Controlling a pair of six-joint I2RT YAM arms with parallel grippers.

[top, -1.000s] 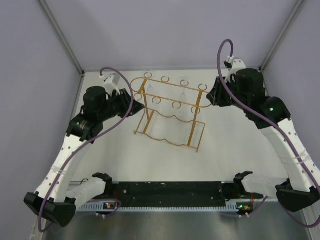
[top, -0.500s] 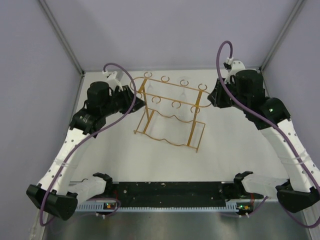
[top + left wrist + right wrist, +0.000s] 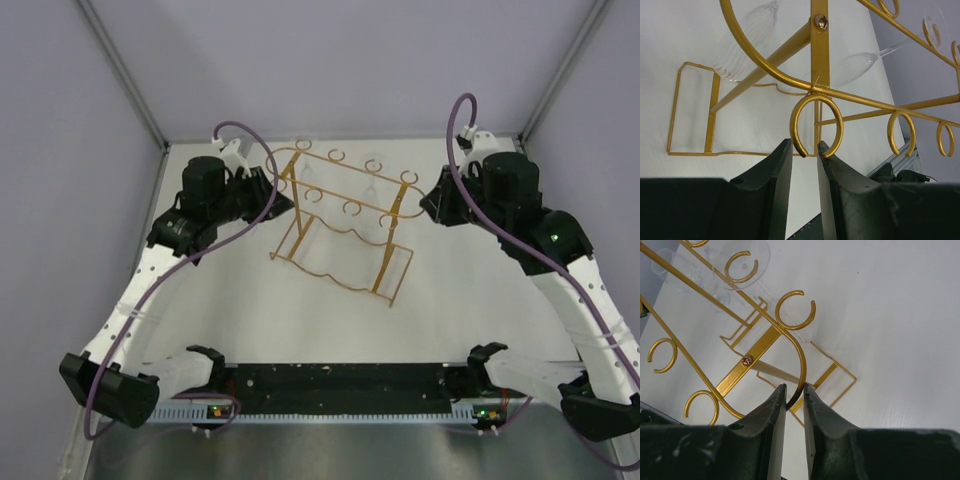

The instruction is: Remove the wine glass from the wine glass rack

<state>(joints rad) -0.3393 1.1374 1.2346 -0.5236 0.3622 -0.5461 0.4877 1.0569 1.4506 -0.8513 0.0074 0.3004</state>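
Observation:
The gold wire wine glass rack (image 3: 390, 245) stands mid-table, skewed. A clear wine glass (image 3: 371, 178) hangs upside down from its far rail. In the left wrist view its stem (image 3: 885, 49) shows right of the rack post (image 3: 820, 55). In the right wrist view its round foot (image 3: 757, 255) shows at the top. My left gripper (image 3: 279, 193) is at the rack's left end. Its jaws (image 3: 804, 146) stand a little apart, with a curled loop (image 3: 816, 100) at their tips, not pinched. My right gripper (image 3: 426, 201) is at the right end, shut (image 3: 794, 388) on the curved end wire (image 3: 801, 365).
Grey walls enclose the white table (image 3: 230, 300) on three sides. A black bar (image 3: 340, 380) with both arm bases runs along the near edge. A second faint clear glass shape (image 3: 747, 40) shows by the rack's left part.
My left arm has pushed forward to the rack's left end. The rack has turned and shifted slightly, its left end further back. My right gripper has shifted a little right with it.

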